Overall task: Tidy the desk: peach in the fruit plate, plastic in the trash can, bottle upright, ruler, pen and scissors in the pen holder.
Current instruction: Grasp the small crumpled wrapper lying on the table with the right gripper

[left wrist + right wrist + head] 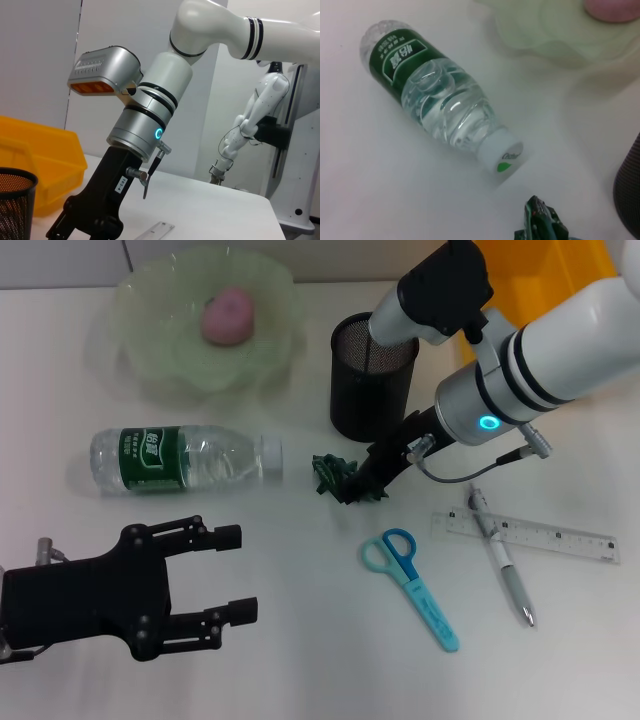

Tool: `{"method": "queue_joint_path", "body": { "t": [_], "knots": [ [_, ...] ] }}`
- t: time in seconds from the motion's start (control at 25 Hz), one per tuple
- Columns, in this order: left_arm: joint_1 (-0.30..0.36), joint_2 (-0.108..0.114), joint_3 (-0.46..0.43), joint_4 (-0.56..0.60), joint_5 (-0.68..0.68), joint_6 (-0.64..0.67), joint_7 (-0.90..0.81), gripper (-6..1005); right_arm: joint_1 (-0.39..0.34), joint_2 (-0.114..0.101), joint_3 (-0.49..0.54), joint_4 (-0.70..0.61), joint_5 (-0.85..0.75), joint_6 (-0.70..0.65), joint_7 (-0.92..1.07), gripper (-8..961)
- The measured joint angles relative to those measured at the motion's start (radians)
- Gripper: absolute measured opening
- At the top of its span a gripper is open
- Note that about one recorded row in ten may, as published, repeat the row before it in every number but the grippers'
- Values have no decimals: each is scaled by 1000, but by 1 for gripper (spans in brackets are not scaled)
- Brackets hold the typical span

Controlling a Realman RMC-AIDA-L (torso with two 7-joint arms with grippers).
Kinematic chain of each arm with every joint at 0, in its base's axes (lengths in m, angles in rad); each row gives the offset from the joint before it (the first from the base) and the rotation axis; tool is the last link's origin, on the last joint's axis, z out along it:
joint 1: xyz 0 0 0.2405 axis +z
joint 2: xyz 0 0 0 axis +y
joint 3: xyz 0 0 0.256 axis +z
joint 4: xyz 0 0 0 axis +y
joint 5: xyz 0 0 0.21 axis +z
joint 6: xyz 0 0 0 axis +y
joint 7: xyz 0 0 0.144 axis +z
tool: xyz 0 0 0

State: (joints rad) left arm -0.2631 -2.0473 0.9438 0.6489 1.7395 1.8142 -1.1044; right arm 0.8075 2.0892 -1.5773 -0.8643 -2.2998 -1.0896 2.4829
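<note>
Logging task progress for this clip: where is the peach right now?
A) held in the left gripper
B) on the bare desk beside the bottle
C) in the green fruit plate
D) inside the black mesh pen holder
C: in the head view the pink peach lies inside the green fruit plate, apart from the lying bottle.

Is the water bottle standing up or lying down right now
Lying down. The water bottle rests on its side on the desk, white cap pointing toward the crumpled green plastic.
</note>
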Motion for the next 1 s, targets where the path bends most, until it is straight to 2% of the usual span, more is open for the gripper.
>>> {"method": "queue_joint_path", "body": {
  "t": [1.0],
  "knots": [
    [-2,-1,2,-2,0,-18,0,752,12,1,-61,34,13,53,1,762]
  ]
}}
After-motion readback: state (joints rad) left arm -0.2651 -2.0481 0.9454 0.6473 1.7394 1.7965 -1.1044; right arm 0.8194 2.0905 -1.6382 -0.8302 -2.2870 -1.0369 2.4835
